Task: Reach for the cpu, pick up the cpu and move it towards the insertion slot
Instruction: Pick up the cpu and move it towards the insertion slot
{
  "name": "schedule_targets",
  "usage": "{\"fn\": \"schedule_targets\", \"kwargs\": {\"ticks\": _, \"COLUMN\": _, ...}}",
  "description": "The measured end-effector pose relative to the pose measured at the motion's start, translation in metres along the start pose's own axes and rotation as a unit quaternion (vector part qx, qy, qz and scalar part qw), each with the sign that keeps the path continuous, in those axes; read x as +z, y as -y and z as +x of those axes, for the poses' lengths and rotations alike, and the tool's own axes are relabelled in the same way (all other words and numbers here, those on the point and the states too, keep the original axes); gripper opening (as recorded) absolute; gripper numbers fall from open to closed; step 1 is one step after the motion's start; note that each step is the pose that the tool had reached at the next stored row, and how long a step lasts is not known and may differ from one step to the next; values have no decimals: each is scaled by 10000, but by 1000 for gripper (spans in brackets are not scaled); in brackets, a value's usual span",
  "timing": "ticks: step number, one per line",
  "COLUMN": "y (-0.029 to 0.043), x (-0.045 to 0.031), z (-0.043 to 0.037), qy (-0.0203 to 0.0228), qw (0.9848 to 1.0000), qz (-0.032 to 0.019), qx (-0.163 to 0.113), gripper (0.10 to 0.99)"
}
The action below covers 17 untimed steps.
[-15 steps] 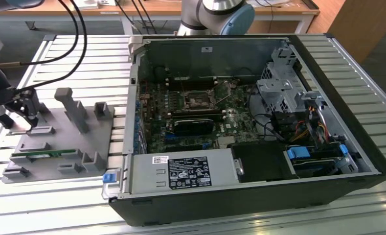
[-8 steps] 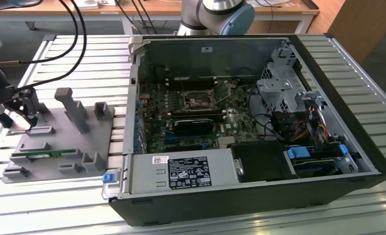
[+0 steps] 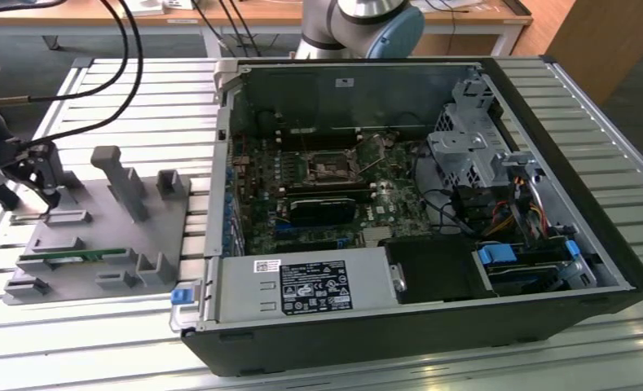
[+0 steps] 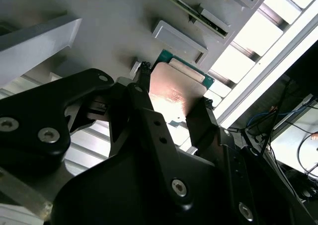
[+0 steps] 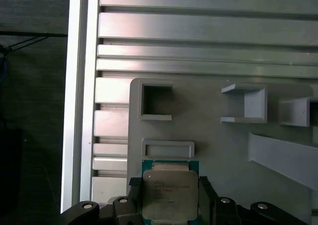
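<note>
The cpu (image 5: 169, 199) is a flat square chip with a shiny metal top and a green rim. It lies over the grey fixture plate (image 5: 213, 150), just beside a shallow rectangular pocket (image 5: 168, 149). My gripper (image 5: 169, 181) has a black finger pressed against each of two opposite edges, shut on the chip. The second wrist view shows the cpu (image 4: 171, 76) between the same fingers of the gripper (image 4: 175, 87). In the exterior view my gripper (image 3: 47, 198) stands over the plate at the exterior view's left. The insertion slot (image 3: 330, 167), with its silvery frame, sits on the motherboard inside the open computer case.
The open case (image 3: 408, 326) takes up the middle and the exterior view's right. The grey plate (image 3: 93, 273) carries upright holders (image 3: 120, 183) and a green memory stick (image 3: 71, 255). Cables (image 3: 125, 49) hang above the gripper. The table is slatted aluminium (image 3: 626, 171).
</note>
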<state>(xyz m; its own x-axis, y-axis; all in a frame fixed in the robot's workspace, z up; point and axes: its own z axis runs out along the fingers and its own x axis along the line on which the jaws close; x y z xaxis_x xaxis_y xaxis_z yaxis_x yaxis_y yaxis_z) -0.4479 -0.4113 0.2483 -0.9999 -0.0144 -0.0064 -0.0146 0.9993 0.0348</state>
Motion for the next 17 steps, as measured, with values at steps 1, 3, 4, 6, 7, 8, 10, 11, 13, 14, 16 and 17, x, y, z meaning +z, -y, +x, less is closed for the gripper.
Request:
{"fn": "schedule_targets", "kwargs": {"ticks": 1, "y": 0, "x": -9, "z": 0, "qy": 0, "qw": 10000, "qz": 0, "qx": 0, "gripper": 537}}
{"fn": "schedule_targets", "kwargs": {"ticks": 3, "y": -1, "x": -29, "z": 0, "qy": 0, "qw": 10000, "qz": 0, "qx": 0, "gripper": 537}}
{"fn": "schedule_targets", "kwargs": {"ticks": 4, "y": -1, "x": -38, "z": 0, "qy": 1, "qw": 10000, "qz": 0, "qx": 0, "gripper": 537}}
{"fn": "schedule_targets", "kwargs": {"ticks": 6, "y": -2, "x": -56, "z": 0, "qy": 0, "qw": 10000, "qz": 0, "qx": 0, "gripper": 537}}
{"fn": "schedule_targets", "kwargs": {"ticks": 7, "y": -2, "x": -65, "z": 0, "qy": 0, "qw": 10000, "qz": 0, "qx": 0, "gripper": 537}}
{"fn": "schedule_targets", "kwargs": {"ticks": 8, "y": -3, "x": -73, "z": 0, "qy": 0, "qw": 10000, "qz": 0, "qx": 0, "gripper": 537}}
{"fn": "schedule_targets", "kwargs": {"ticks": 10, "y": -3, "x": -87, "z": -1, "qy": 0, "qw": 10000, "qz": 0, "qx": 0, "gripper": 537}}
{"fn": "schedule_targets", "kwargs": {"ticks": 11, "y": -3, "x": -94, "z": -1, "qy": 0, "qw": 10000, "qz": 0, "qx": 0, "gripper": 537}}
{"fn": "schedule_targets", "kwargs": {"ticks": 13, "y": -4, "x": -109, "z": -1, "qy": 0, "qw": 10000, "qz": 0, "qx": 0, "gripper": 537}}
{"fn": "schedule_targets", "kwargs": {"ticks": 14, "y": -4, "x": -117, "z": -1, "qy": 0, "qw": 10000, "qz": 0, "qx": 0, "gripper": 537}}
{"fn": "schedule_targets", "kwargs": {"ticks": 16, "y": -5, "x": -134, "z": -1, "qy": 0, "qw": 10000, "qz": 0, "qx": 0, "gripper": 537}}
{"fn": "schedule_targets", "kwargs": {"ticks": 17, "y": -6, "x": -145, "z": -1, "qy": 1, "qw": 10000, "qz": 0, "qx": -1, "gripper": 537}}
